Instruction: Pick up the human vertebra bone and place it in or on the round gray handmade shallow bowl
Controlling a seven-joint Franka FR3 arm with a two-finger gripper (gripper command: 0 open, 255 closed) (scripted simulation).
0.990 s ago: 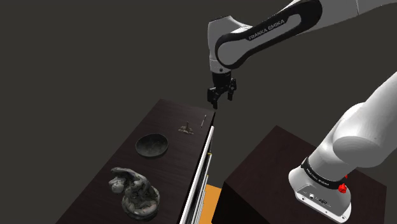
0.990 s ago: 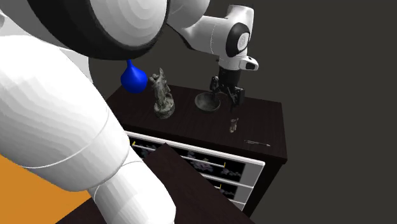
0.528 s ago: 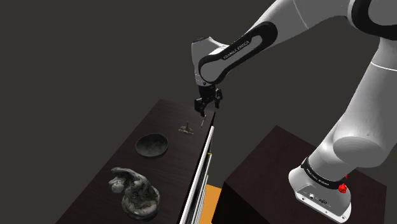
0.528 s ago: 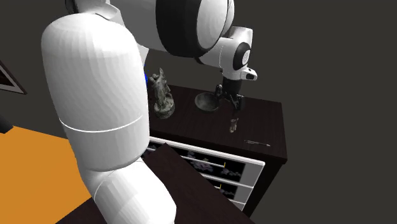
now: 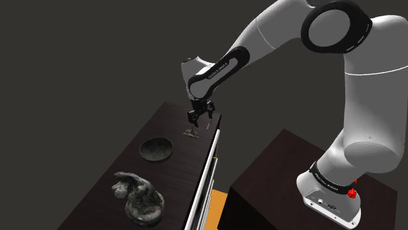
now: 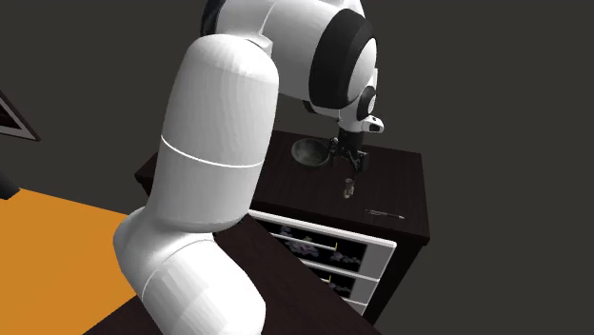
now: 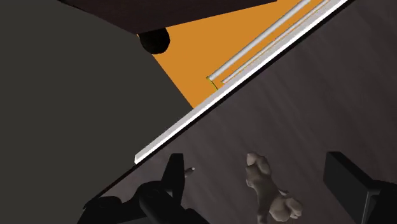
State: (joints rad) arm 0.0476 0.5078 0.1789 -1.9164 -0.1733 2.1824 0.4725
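Note:
The small tan vertebra bone (image 5: pixel 191 132) lies on the dark wooden dresser top (image 5: pixel 171 117) near its far end. My black gripper (image 5: pixel 198 119) hangs open just above the bone, slightly toward the dresser's front edge. In the wrist view the bone (image 7: pixel 272 192) lies on the wood between the two fingers (image 7: pixel 172 181), which stand wide apart and do not touch it. The round gray shallow bowl (image 5: pixel 155 149) sits on the same top, to the shoulder view's lower left of the bone. In the second exterior view the bone (image 6: pixel 348 189) lies below the gripper (image 6: pixel 350 165), with the bowl (image 6: pixel 309 150) behind.
A gray lumpy sculpture (image 5: pixel 137 196) stands at the dresser's near end. A thin stick-like item (image 6: pixel 386 214) lies near the front edge. White drawer fronts (image 6: pixel 324 238) jut out below the top. My dark stand (image 5: pixel 281 170) is lower right, over an orange floor (image 7: pixel 210 51).
The arm has swung down and to the shoulder view's left, bringing the gripper from above the dresser's corner to just over the bone. The fingers stayed open.

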